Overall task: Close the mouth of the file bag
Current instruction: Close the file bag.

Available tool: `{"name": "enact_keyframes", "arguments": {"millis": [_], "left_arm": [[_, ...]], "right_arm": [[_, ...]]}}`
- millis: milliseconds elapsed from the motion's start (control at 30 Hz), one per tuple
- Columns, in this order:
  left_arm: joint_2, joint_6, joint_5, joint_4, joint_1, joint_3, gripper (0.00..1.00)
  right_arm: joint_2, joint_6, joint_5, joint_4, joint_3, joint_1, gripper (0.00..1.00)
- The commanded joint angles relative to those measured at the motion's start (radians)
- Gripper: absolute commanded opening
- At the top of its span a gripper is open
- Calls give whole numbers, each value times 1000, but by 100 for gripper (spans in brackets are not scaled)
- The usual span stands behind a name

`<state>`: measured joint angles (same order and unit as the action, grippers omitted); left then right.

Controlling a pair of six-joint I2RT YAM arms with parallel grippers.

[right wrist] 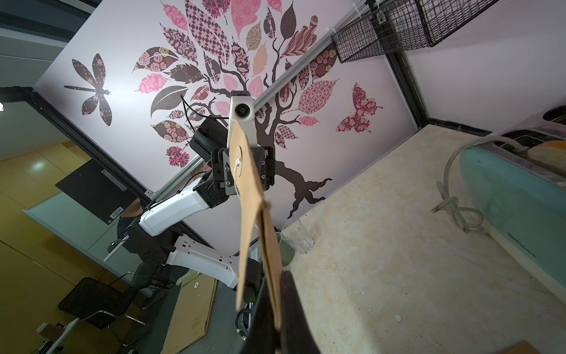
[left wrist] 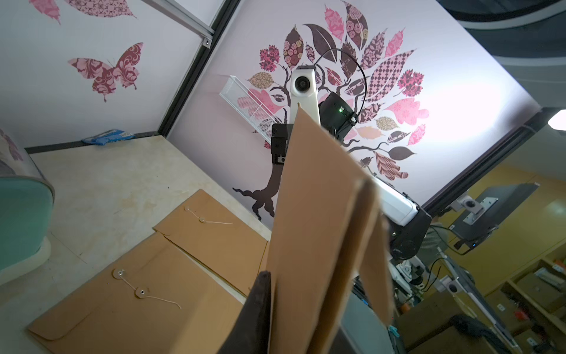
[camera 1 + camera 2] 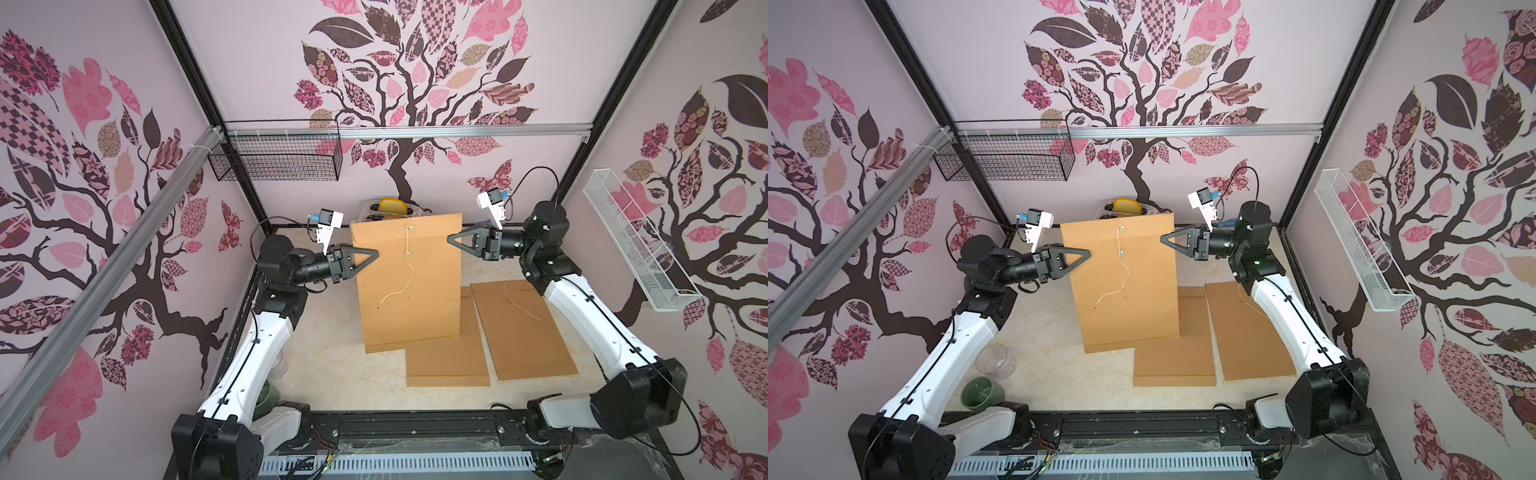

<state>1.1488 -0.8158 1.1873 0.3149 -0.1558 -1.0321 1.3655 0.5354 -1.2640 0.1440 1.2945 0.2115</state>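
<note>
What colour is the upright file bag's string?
The string is off-white against the brown file bag; clearest in a top view.

Both are up and facing each other! The left arm [image 3: 249, 353] rises from seven o'clock, wrist level, and the left end effector [image 3: 376, 252] points to three o'clock at the file bag [image 3: 409, 291] edge; its grip is hard to judge. The right arm [image 3: 590, 320] climbs from five o'clock. The right end effector [image 3: 449, 240] aims at nine o'clock, jaws pinched on the opposite edge.
</note>
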Motion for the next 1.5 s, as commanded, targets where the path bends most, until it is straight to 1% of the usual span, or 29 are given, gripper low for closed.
{"name": "enact_keyframes", "arguments": {"millis": [0, 100, 233, 333, 367, 433, 500, 567, 633, 667, 733, 767, 867, 900, 933, 1000, 1067, 1133, 1233, 1300, 1400, 1467], "left_arm": [[1, 41, 35, -23, 2, -16, 31], [24, 43, 44, -28, -9, -42, 31], [38, 45, 57, -27, -19, -63, 29], [28, 50, 64, -27, -27, -59, 17], [23, 50, 68, -27, -28, -58, 16], [11, 49, 66, -28, -28, -49, 16], [-3, 51, 56, -28, -30, -37, 18], [-4, 50, 56, -30, -30, -35, 14], [0, 46, 65, -30, -31, -35, 13], [0, 46, 62, -29, -31, -33, 13], [-1, 45, 52, -30, -34, -32, 18], [0, 43, 54, -29, -34, -32, 17], [3, 35, 61, -30, -47, -34, 10], [2, 30, 61, -30, -50, -33, 2], [2, 15, 62, -23, -51, -31, 0], [3, -45, 60, 14, -49, -29, 0], [10, -129, 60, 87, -50, -24, 0], [12, -233, 60, 192, -51, -20, 0], [16, -351, 61, 290, -54, -28, 0], [15, -346, 64, 269, -55, -39, 0], [20, -311, 59, 213, -54, -52, 0], [26, -337, 50, 256, -55, -47, 0]], "right_arm": [[1, 22, -22, 29, 46, -3, 0], [0, 20, -21, 29, 45, 2, 0], [3, 42, -27, 58, 45, 11, 0], [4, 48, -27, 65, 46, 11, 0], [6, 49, -29, 63, 50, 10, 0], [11, 50, -19, 66, 53, 8, 0], [18, 67, -14, 79, 54, 8, 0], [27, 81, -24, 91, 55, 8, 0], [23, 78, -21, 92, 49, 9, 0], [23, 79, -21, 92, 49, 10, 0], [24, 84, -25, 91, 49, 14, 0], [24, 84, -25, 93, 47, 15, 0], [22, 84, -11, 99, 40, 15, 0], [24, 86, -14, 101, 40, 15, 0], [27, 80, -12, 96, 38, 14, 0], [31, 43, 3, 51, 40, 14, 0], [42, 23, 14, 21, 43, 8, 0], [52, 35, 18, 40, 37, 4, 0], [76, 42, 16, 48, 45, 2, 0], [97, 75, 3, 77, 55, 0, 0], [123, 156, -18, 177, 52, -4, 0], [124, 140, -11, 164, 50, -7, 0]]}}
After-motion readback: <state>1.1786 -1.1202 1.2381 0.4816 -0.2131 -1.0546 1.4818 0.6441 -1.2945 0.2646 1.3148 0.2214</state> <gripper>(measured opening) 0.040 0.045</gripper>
